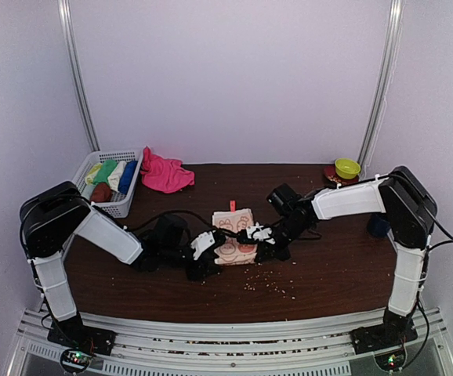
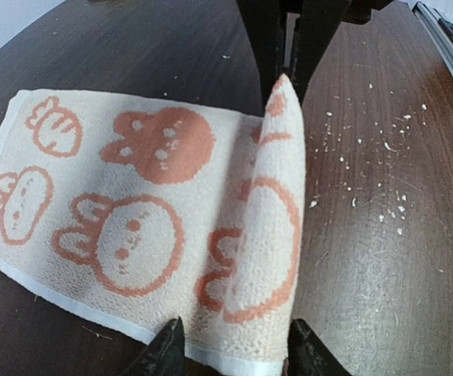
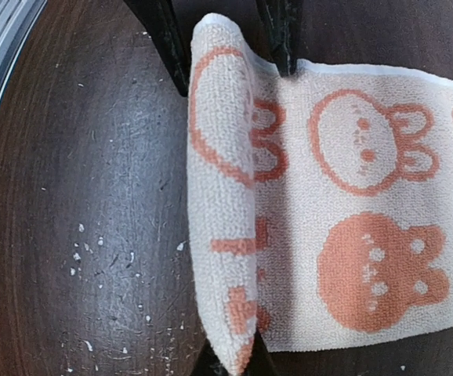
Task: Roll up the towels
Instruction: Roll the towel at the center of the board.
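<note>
The peach-orange towel (image 1: pixel 234 233) with rabbit prints lies mid-table, and its near edge is turned up into a fold (image 2: pixel 269 235). My right gripper (image 3: pixel 238 364) is shut on one end of that fold (image 3: pixel 219 196) and lifts it to a peak. My left gripper (image 2: pixel 234 352) is open, with its fingertips (image 2: pixel 168 348) standing either side of the fold's other end on the towel's edge. In the top view the left gripper (image 1: pixel 209 251) and right gripper (image 1: pixel 258 235) flank the towel. The hot pink towel (image 1: pixel 164 174) lies crumpled at the back left.
A white mesh basket (image 1: pixel 128 196) at the left rear holds several rolled towels in green, blue, cream and brown. A yellow-green bowl (image 1: pixel 347 168) stands at the back right, and a dark blue object (image 1: pixel 378 225) sits by the right arm. Pale crumbs (image 1: pixel 269 283) dot the dark wood table.
</note>
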Controlling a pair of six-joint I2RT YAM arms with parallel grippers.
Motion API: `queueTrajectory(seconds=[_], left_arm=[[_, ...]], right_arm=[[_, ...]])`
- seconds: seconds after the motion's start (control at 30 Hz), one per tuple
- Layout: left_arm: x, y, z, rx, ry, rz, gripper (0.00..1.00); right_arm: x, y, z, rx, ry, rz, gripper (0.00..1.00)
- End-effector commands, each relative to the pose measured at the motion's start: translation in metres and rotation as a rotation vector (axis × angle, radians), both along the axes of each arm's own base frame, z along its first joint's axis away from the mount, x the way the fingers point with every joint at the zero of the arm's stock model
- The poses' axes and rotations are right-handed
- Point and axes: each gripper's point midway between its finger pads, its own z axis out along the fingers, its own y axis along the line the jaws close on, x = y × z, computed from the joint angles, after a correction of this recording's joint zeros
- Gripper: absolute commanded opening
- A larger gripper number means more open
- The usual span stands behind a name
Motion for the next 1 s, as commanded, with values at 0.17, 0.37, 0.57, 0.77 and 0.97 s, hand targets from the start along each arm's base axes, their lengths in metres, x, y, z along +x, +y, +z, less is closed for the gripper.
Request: queueTrajectory(seconds=[0.17,0.37,0.57,0.77,0.97], left_arm=[[0.021,0.004,0.017,-0.052,-0.027,0.096,0.43],[0.027,0.002,0.018,-0.063,-0.007,0.117,0.37],[0.03,0.001,0.023,-0.085,0.021,0.131,0.32],[0.029,0.007,0.034,-0.1,0.009,0.157,0.45],[0.034,0.002,0.056,-0.146,-0.014,0.159,0.56]], right_arm=[[0.001,-0.009,-0.008,-0.052,0.182,-0.076,0.0],[0.006,-0.012,-0.016,-0.074,0.262,-0.12,0.0],[0.008,-0.013,-0.016,-0.074,0.288,-0.127,0.01],[0.014,-0.012,-0.021,-0.103,0.331,-0.183,0.01],[0.016,-0.012,-0.025,-0.117,0.352,-0.196,0.01]])
